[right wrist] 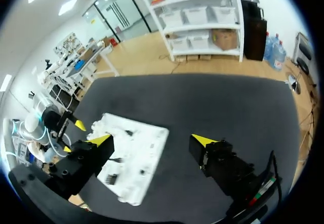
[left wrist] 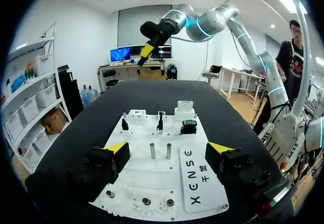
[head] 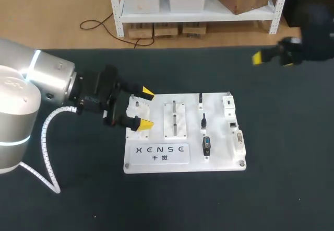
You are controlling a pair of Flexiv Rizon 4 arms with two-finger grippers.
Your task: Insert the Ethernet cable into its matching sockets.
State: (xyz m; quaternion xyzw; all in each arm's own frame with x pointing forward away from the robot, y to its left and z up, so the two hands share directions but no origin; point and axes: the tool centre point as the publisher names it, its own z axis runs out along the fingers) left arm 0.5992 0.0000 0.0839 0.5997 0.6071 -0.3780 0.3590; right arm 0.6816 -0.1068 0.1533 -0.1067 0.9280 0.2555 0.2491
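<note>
Ethernet cable work has, by my reading, not begun: neither claw holds a plug, and I cannot say for certain which small dark piece is the cable.

The black table (head: 282, 137) carries a white board (head: 219, 160) near its middle. Coming in from 9 o'clock, the left arm (head: 31, 84) holds the left gripper (head: 146, 108) over the board's 9 o'clock edge, fingers spread wide with nothing between them. The right gripper (right wrist: 152, 140) hangs well apart, at about 1 o'clock from the board, likewise spread and empty.

On the board, three small black connectors (head: 206, 145) stand in a line toward 3 o'clock of its middle, the largest at the 6 o'clock end. Sockets (head: 233, 124) run along the 3 o'clock edge. The cable is most likely among those dark pieces, but they are too small to tell apart.

All of it seems left to do: take the plug, line it up with its socket, and press it home.
</note>
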